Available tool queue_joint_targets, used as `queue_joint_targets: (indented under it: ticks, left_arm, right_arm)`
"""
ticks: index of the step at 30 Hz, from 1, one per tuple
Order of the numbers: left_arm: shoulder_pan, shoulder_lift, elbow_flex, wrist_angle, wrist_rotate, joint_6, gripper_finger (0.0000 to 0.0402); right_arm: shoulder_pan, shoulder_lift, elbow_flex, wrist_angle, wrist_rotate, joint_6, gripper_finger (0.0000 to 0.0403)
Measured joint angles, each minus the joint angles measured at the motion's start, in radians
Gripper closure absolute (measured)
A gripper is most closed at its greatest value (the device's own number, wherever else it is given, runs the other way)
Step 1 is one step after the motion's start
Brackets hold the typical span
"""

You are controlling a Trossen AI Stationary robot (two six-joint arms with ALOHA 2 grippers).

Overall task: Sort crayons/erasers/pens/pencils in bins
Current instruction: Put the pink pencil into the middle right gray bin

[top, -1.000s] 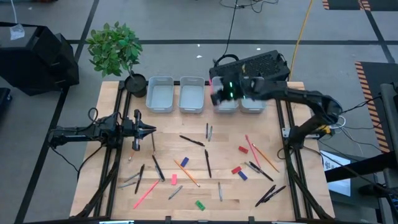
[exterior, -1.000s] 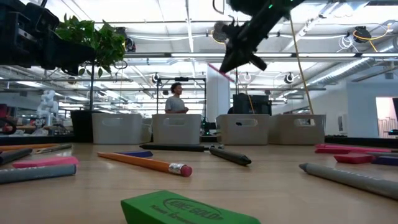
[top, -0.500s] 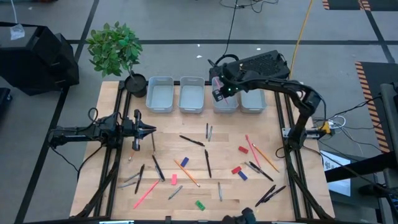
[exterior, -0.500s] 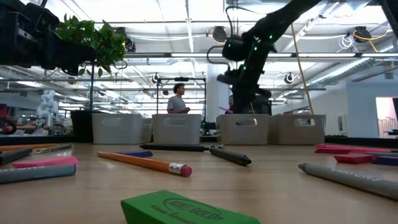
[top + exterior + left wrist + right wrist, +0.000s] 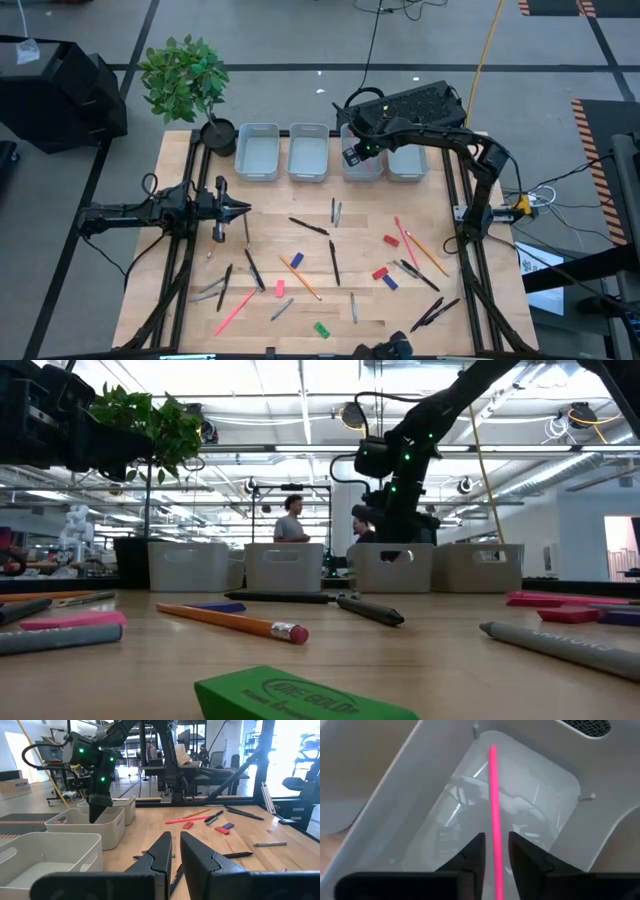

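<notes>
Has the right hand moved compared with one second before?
Yes. The right hand has come down and now hangs over the third bin from the plant, letting go of a pink stick in the bin.

Both arms are dark, with thin black cables. The right arm [image 5: 440, 140] shows small green lights near its wrist. The left arm [image 5: 150, 212] has black angular fingers [image 5: 160, 855].

Floor [image 5: 280, 40]: grey, marked with dark lines; orange-black striped patch [image 5: 598, 130] at right edge. Bench [image 5: 300, 310]: light wood, on a dark frame. Leafy plant [image 5: 185, 75] in black pot [image 5: 220, 135] at bench's far left corner. Black box [image 5: 70, 95] on floor beyond it. Yellow cable [image 5: 485, 45] and black cable [image 5: 372, 40] run across floor. Low view: ceiling light strips [image 5: 300, 400], exposed ducts [image 5: 590, 460], two people [image 5: 292, 520] standing far back.
</notes>
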Motion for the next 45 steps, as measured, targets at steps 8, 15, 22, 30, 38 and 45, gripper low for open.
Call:
queue_joint_targets:
  ticks: [8,15,22,30,38,45]
  left_arm:
    - [0.0,0.0,0.0,0.0,0.0,0.0,0.0357]
    - [0.0,0.0,0.0,0.0,0.0,0.0,0.0357]
    - [0.0,0.0,0.0,0.0,0.0,0.0,0.0357]
    - [0.0,0.0,0.0,0.0,0.0,0.0,0.0357]
    - [0.0,0.0,0.0,0.0,0.0,0.0,0.0357]
    - [0.0,0.0,0.0,0.0,0.0,0.0,0.0357]
  right_arm:
    - [0.08,-0.186,-0.001,0.064,-0.02,-0.079,0.0289]
    - [0.389,-0.374,0.0,-0.05,0.085,0.024,0.0306]
    - [0.746,-0.383,0.0,-0.324,0.108,0.452,0.0308]
    - [0.934,-0.373,-0.122,-0.505,0.107,0.844,0.0282]
    - [0.958,-0.376,-0.343,-0.412,0.031,0.862,0.0273]
    - [1.064,-0.403,-0.386,-0.368,0.003,0.974,0.0224]
